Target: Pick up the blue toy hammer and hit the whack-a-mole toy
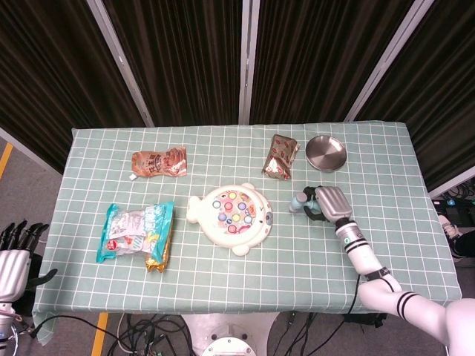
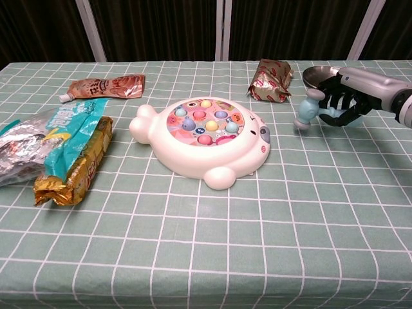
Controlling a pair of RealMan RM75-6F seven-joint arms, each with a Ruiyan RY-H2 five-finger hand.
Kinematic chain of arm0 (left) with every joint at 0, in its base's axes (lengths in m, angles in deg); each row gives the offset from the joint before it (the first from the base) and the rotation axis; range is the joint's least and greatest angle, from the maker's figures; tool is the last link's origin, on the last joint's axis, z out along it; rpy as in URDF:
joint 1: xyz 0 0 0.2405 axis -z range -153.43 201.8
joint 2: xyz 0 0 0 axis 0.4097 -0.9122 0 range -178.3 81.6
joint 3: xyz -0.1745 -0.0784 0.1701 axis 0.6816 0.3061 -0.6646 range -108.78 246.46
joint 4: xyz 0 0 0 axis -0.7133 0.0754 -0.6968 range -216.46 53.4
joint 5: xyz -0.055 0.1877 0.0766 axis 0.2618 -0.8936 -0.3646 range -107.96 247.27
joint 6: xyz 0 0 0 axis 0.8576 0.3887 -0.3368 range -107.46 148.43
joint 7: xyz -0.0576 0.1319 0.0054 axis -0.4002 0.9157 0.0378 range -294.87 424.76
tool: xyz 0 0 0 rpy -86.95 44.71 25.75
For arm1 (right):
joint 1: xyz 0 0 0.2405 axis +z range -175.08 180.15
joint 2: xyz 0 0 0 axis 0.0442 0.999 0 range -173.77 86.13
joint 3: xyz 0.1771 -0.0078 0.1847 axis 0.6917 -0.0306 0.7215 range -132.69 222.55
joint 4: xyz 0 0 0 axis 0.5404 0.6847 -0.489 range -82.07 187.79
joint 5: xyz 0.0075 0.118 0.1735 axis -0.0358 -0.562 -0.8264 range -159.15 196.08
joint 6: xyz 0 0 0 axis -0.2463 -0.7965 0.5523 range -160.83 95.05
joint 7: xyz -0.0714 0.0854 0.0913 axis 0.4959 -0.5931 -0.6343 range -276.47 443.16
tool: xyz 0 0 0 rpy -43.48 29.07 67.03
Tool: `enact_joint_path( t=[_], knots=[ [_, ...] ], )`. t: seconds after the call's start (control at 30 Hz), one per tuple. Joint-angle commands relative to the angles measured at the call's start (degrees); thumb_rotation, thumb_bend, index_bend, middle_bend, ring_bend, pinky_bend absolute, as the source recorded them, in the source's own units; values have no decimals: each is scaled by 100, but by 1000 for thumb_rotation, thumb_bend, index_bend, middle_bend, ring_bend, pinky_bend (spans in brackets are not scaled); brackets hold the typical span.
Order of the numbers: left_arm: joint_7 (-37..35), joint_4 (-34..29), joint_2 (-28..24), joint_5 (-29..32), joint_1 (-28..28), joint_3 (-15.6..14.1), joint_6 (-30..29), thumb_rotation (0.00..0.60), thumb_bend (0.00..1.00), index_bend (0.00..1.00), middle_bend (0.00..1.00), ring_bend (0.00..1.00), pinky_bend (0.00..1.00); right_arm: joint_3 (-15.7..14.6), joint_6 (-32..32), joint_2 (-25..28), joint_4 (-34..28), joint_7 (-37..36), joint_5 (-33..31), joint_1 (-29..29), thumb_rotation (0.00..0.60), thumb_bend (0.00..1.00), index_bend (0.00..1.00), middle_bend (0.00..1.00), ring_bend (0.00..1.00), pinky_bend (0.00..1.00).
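Note:
The white fish-shaped whack-a-mole toy [image 1: 230, 216] [image 2: 205, 138] with coloured pegs lies mid-table. To its right my right hand [image 1: 325, 205] [image 2: 344, 100] grips the blue toy hammer [image 1: 298, 202] [image 2: 310, 111] by its handle, the hammer head pointing left and lifted just off the cloth. The hammer head is a hand's width from the toy's right end. My left hand [image 1: 16, 252] hangs off the table's left edge with its fingers apart, holding nothing.
A brown snack pack [image 1: 280, 156] and a steel bowl [image 1: 326, 153] lie behind the right hand. An orange pouch [image 1: 158, 162] sits at the back left. A teal bag on a gold pack [image 1: 137, 233] lies at the left.

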Motion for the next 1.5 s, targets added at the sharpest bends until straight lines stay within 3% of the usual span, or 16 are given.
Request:
enact_joint_path(
  t=[0.03,0.33,0.53,1.03,1.5],
  knots=[
    [3,-17,-12,-1,-4,-4,0,600,0,140,136,48,24,-48,-149,219,-200,19,222,29,600,493,641,629,479,598],
    [64,-99,-52,-4,-18,0,-26,600,0,140,136,47,24,-70,-289,965,-1269,448,686,236,600,522,684,662,517,638],
    [77,-119,-56,-27,-19,-1,-44,600,0,139,136,47,24,27,-27,975,-1676,914,555,514,600,522,689,669,525,647],
    [-32,-4,-4,26,-61,-13,-27,600,0,140,136,48,25,80,683,411,-1680,1918,8,1204,600,523,699,677,535,656],
    [-70,61,33,4,-78,1,-75,600,0,139,136,48,24,355,599,450,-1701,2459,-495,1479,600,524,699,677,535,656]
  ],
)
